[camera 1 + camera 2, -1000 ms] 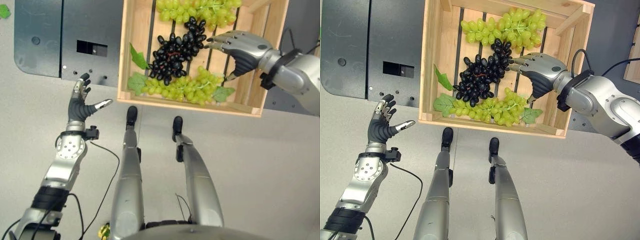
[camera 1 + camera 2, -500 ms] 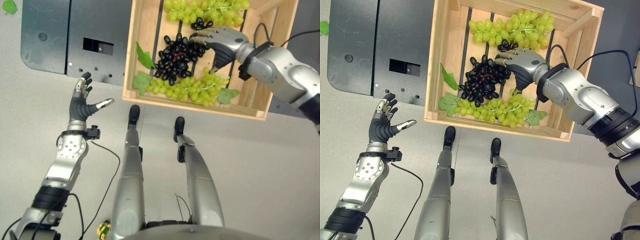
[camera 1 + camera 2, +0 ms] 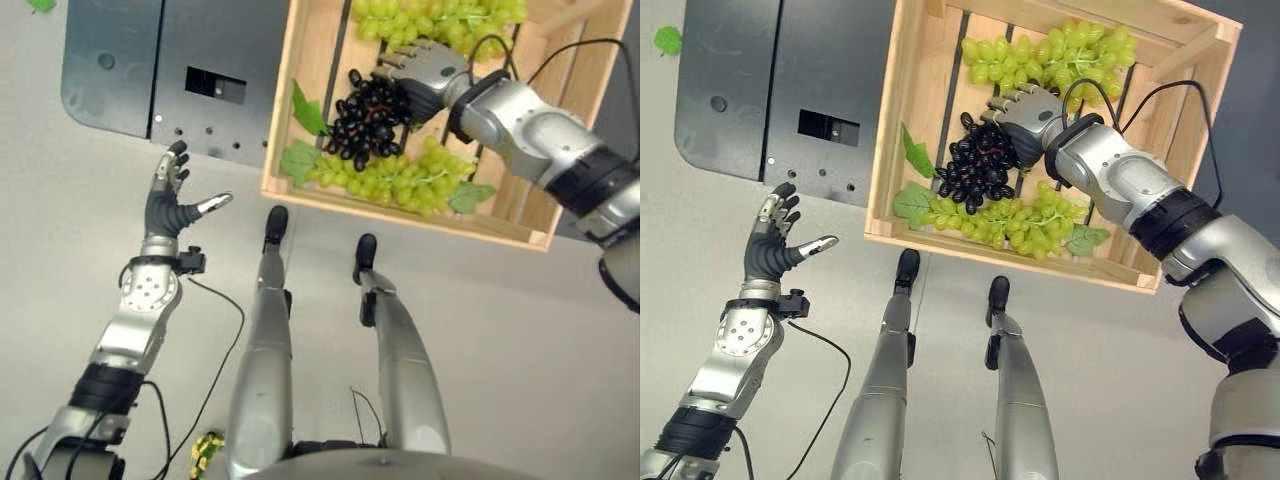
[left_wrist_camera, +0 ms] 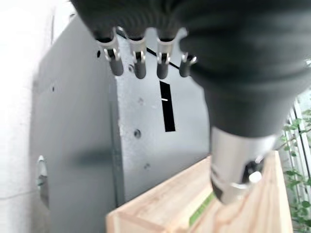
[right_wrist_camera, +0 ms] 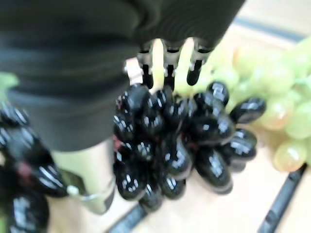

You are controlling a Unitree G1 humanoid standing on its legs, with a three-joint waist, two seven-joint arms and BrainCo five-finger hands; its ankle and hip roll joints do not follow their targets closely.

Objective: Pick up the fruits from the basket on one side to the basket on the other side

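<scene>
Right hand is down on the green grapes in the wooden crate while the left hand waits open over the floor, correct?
Not quite. The right hand is on the black grapes, not green ones, as the right wrist view shows. It is in the wooden crate, and the left hand waits open over the floor.

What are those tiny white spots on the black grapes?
Right wrist view: reflected light glinting off the glossy black grapes; the green grapes beside them shine more softly. Left eye view: the same bunch shows smaller glints.
</scene>
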